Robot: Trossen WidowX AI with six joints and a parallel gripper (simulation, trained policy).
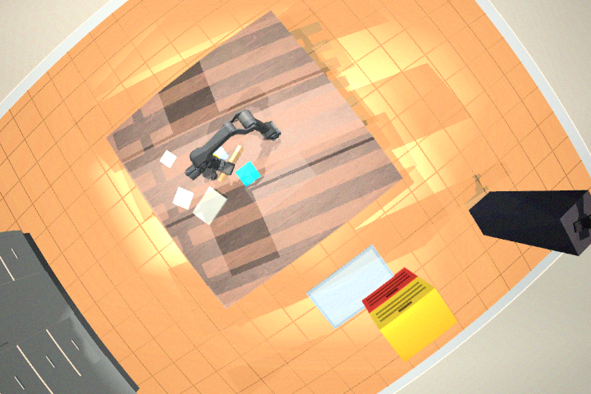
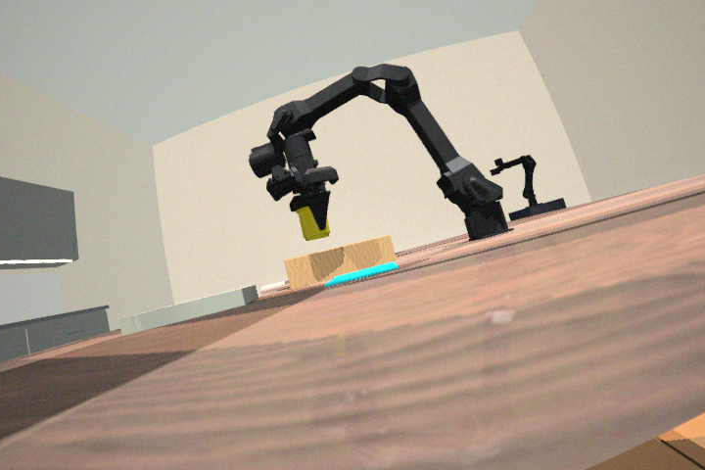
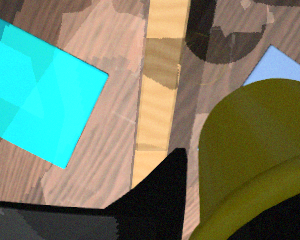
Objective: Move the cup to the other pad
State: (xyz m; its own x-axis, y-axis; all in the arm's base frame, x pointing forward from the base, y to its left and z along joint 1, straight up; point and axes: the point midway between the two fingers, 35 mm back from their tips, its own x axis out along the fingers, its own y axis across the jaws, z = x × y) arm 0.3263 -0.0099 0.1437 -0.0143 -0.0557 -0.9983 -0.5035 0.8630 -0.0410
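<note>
So the yellow cup [image 2: 313, 224] [image 3: 255, 145] was up in the air, with the gripper [image 2: 325, 212] clamped on it. In the exterior view it hung above the level of the wooden block [image 1: 235, 155] [image 2: 339, 260] [image 3: 157, 110], not touching it, and leaned a little. No telling what was inside the cup: the wrist view only caught its outer side and part of the rim, so I couldn't see any marbles.

The cyan pad [image 1: 248, 173] [image 2: 361, 274] [image 3: 55, 95] lay flat on the table [image 1: 314, 139] [image 2: 420, 354] on one side of the block, nothing standing on it. The pale blue pad [image 1: 221, 153] [image 3: 277, 67] was on the block's other side, partly hidden by the cup in the wrist view.
</note>
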